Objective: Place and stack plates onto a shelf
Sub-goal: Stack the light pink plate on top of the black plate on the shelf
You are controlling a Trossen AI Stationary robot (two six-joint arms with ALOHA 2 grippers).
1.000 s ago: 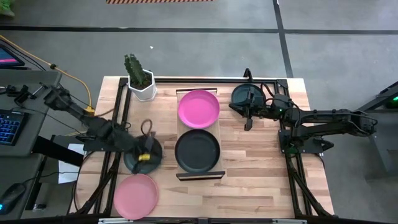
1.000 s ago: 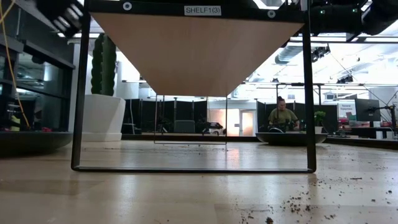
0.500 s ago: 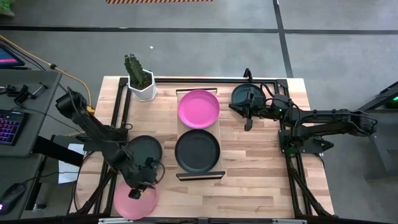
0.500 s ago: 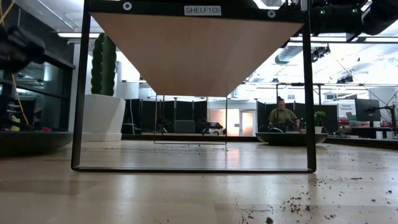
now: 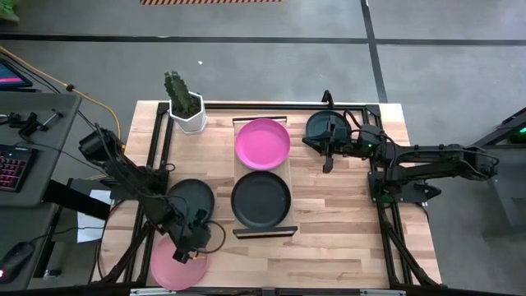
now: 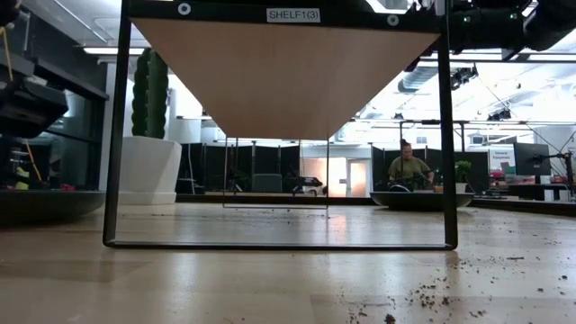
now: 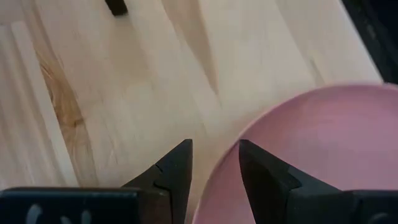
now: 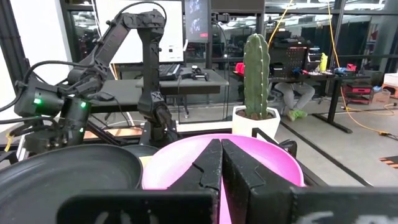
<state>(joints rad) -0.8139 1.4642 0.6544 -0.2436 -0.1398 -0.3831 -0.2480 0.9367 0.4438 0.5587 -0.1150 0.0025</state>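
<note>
Left gripper (image 5: 186, 251), fingers apart, sits over the rim of the pink plate (image 5: 168, 267) at the worktop's (image 5: 329, 238) near edge, probably lining up to pinch it. Beyond it, a dark plate (image 5: 191, 200) waits; the shelf (image 5: 246, 232) carries 2 plates, dark (image 5: 261, 200) and pink (image 5: 262, 142). Far right, the right gripper (image 5: 328, 161), fingers together, idles by another dark plate (image 5: 322, 127).

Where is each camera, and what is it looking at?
High view: above, facing down; both arms, wooden shelf.
Low view: table height, facing the room; shelf frame, no gripper seen.
Left wrist view: over the front pale pink round plate; left gripper open astride its rim.
Right wrist view: right gripper shut, facing the bright pink plate.
Shared: cactus in high and right wrist views.
</note>
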